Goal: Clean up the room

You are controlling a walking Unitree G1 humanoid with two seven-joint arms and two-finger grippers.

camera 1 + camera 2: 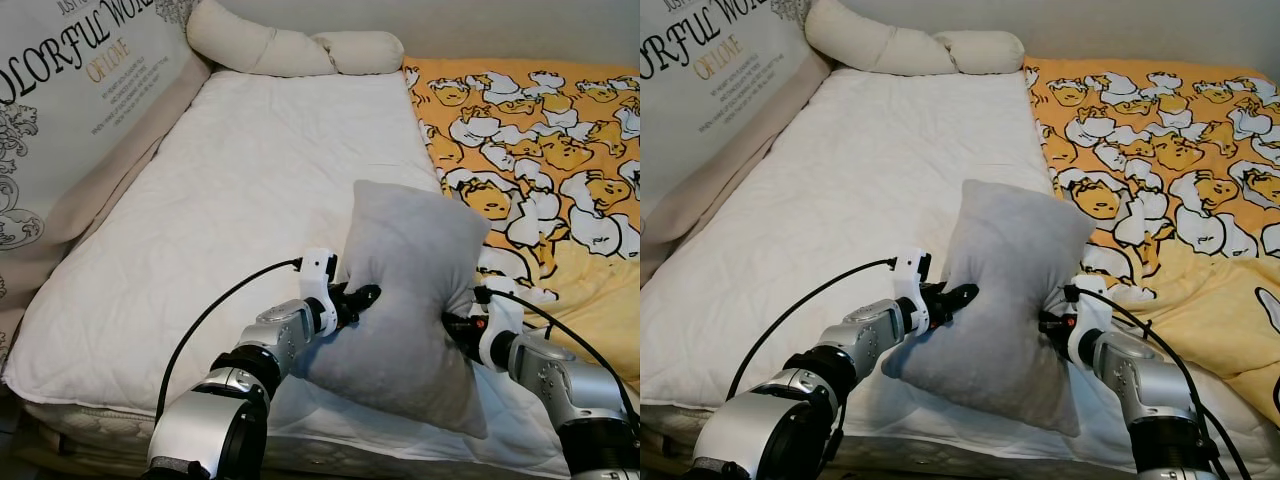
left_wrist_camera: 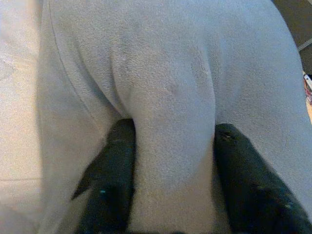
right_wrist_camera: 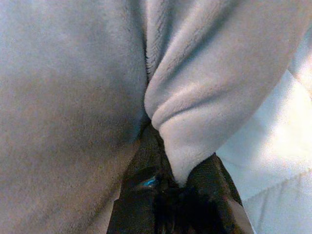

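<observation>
Printed headboard panel (image 1: pixel 70 90) at far left, cream bolster (image 1: pixel 290 48) at bed head; white quilted mattress (image 1: pixel 220 210) beneath; left gripper (image 1: pixel 362 297) clamped on left edge of grey pillow (image 1: pixel 415 290), fold of fabric pinched between fingers (image 2: pixel 109 180); pillow held upright above mattress near edge; right gripper (image 1: pixel 458 322) closed on pillow's right edge; yellow cartoon duvet (image 1: pixel 560 150) at right

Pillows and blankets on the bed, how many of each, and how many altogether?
Grey pillow, pinched between the left gripper and right gripper: 1
Long cream bolster pillow at the head of the bed: 1
White quilted mattress pad: 1
Yellow cartoon blanket: 1
Total: 4
</observation>
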